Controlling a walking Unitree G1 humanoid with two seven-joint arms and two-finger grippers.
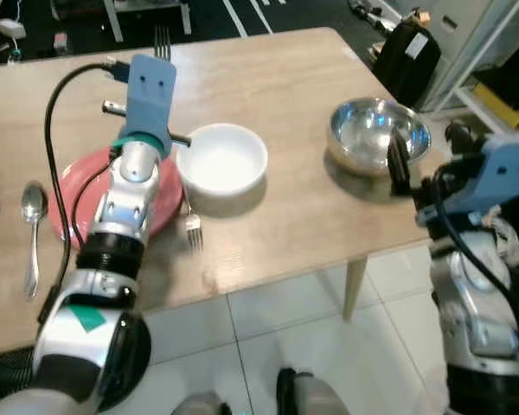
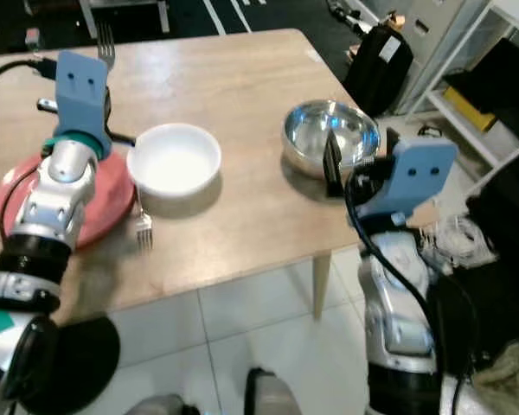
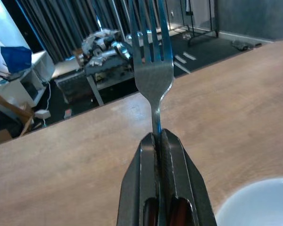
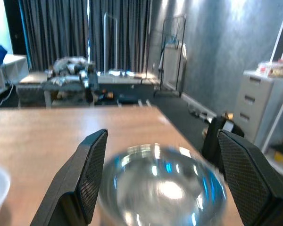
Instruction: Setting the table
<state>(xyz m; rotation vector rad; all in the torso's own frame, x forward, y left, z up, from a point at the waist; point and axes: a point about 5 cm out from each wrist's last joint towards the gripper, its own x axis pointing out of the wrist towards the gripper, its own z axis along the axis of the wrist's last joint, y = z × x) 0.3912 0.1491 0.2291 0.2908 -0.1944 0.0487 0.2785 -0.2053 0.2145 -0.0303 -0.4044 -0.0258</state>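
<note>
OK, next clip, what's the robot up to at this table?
It is setting a wooden table. The left gripper is shut on a fork, held up over the table behind a white bowl and a red plate. The right gripper is open, its fingers held in front of a steel bowl near the table's right edge. A spoon lies left of the plate, and a second fork lies in front of the white bowl.

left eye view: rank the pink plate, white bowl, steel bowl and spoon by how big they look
1. pink plate, widest even though the left arm covers part of it.
2. steel bowl and white bowl: they look much alike, so no ranking between them.
3. spoon, long but by far the thinnest.
</note>
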